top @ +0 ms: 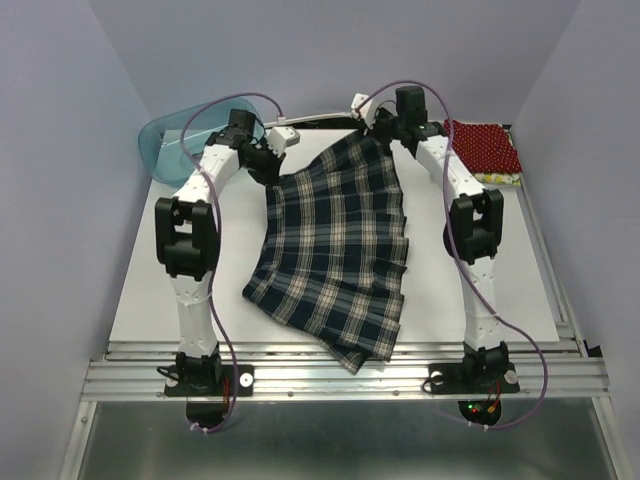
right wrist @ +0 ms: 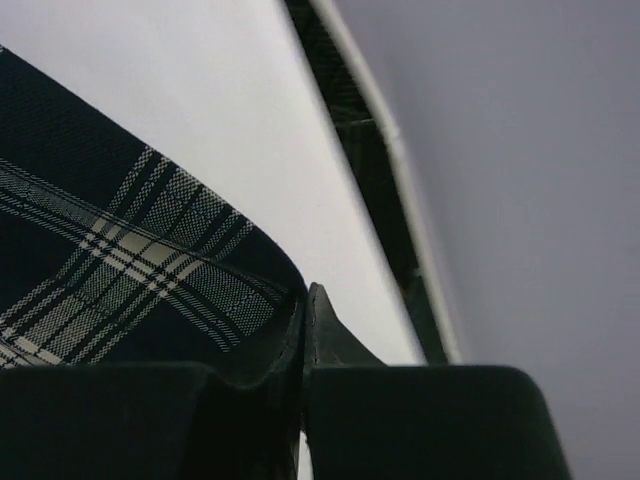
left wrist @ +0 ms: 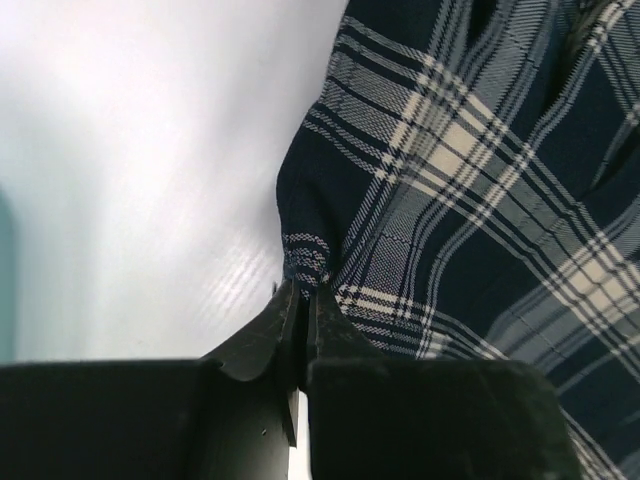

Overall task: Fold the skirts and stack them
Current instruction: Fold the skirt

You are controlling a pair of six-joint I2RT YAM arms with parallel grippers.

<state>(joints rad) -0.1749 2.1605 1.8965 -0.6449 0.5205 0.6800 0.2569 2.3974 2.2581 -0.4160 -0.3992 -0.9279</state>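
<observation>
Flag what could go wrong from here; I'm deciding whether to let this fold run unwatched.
1. The right claw pinches only the very edge of the plaid skirt; it may slip out on lifting.
2. The left claw holds a small bunched corner, so the cloth could lift unevenly.
3. The hem lies over the near rail and might snag.

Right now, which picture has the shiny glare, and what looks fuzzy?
Left wrist view: glare washes out the smooth white tabletop, and the black left hand, up close, is a dark blur. Right wrist view: the grey wall is soft. Top external view: even light, and the pleated navy and white plaid skirt is sharp.
</observation>
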